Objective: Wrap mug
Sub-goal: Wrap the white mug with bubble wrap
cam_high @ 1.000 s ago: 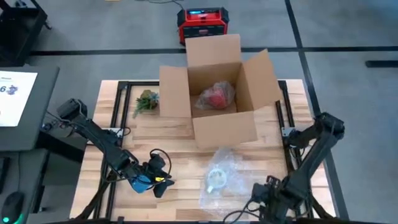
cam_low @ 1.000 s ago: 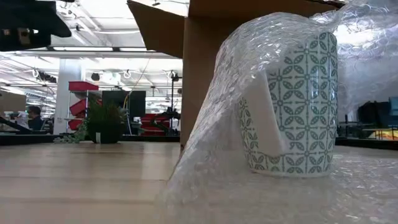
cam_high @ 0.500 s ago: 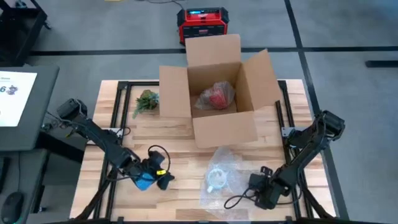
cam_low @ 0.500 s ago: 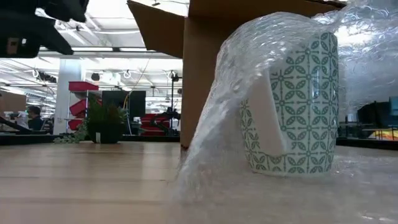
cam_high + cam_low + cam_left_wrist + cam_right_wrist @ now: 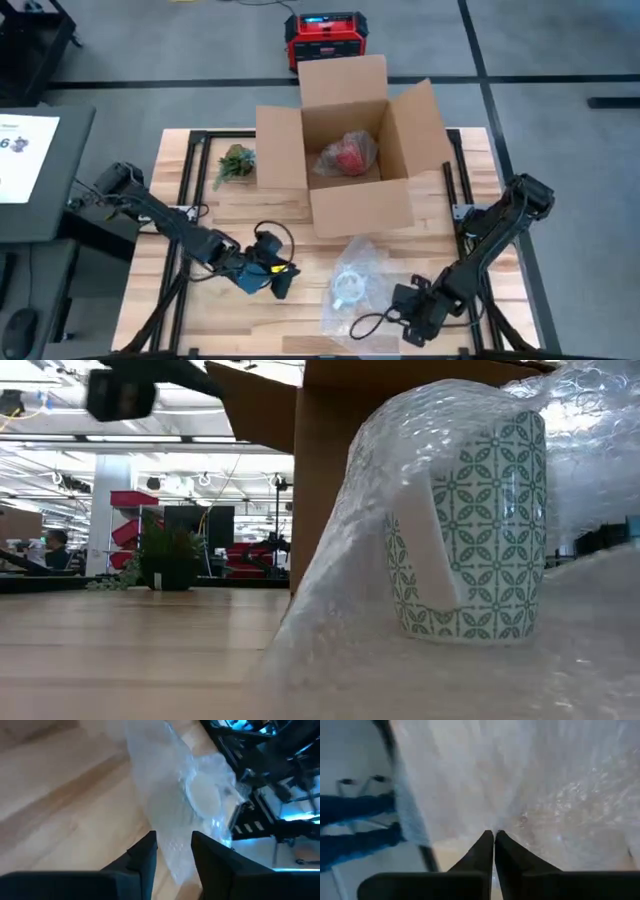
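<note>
Bubble wrap [image 5: 352, 290]: right gripper [image 5: 493, 836] pinched shut on its near edge; I lift it over the mug [image 5: 470, 530]. Left gripper [image 5: 172, 845], slightly parted, holds nothing.

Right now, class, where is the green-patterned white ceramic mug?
In the high view, the green-patterned white ceramic mug stands on the clear bubble wrap sheet at the table's front centre, just before the open cardboard box.

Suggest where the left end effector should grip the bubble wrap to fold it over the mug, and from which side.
Judging from the high view, grip the bubble wrap at its loose left edge, coming from the left, where the left end effector hovers open. The sheet is free there, draped up against the mug, while the mug pins the middle and the right end effector holds the right edge.
</note>
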Controlling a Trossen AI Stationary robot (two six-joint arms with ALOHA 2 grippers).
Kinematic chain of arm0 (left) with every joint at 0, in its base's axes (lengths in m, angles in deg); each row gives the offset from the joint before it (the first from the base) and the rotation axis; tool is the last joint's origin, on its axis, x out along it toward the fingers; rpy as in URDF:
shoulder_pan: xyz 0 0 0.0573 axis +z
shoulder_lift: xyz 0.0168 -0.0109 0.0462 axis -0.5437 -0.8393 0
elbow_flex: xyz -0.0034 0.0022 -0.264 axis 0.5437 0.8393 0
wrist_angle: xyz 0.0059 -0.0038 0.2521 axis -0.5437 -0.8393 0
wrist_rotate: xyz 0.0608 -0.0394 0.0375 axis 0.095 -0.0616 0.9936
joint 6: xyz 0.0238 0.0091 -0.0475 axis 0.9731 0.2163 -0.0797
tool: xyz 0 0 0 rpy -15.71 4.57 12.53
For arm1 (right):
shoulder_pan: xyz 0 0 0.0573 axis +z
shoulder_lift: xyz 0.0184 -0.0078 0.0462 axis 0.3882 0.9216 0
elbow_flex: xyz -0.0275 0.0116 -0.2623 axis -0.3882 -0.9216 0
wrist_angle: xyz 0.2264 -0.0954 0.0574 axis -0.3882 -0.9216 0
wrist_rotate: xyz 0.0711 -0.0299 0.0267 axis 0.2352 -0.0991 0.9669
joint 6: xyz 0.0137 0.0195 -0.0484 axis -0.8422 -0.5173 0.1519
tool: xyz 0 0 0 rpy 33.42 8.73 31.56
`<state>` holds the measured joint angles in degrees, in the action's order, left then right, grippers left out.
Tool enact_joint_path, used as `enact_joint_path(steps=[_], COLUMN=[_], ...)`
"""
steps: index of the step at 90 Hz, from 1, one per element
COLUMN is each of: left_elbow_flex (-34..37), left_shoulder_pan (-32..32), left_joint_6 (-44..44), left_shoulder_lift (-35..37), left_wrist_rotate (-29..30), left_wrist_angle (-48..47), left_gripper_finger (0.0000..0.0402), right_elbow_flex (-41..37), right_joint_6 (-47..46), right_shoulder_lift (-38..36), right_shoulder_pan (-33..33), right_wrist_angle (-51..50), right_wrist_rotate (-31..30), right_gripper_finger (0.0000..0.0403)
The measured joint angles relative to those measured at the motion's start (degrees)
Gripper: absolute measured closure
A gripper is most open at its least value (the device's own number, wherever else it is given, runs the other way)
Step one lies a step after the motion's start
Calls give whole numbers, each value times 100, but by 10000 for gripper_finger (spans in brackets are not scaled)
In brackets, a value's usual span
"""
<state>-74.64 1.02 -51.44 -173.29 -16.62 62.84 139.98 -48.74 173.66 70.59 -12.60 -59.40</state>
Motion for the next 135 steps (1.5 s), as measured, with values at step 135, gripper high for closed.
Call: enact_joint_path(steps=[135], left_elbow_flex=[-1799], left_shoulder_pan=[880], left_joint_6=[1471], left_shoulder_lift=[-2627], left_wrist_rotate=[-1704], left_wrist_angle=[1147], left_gripper_finger=[300], right_elbow_flex=[98], right_joint_6=[34], right_shoulder_lift=[-447], right_shoulder_pan=[-1795], right_wrist_angle=[1486], right_wrist_rotate=[-257], right_gripper_finger=[403])
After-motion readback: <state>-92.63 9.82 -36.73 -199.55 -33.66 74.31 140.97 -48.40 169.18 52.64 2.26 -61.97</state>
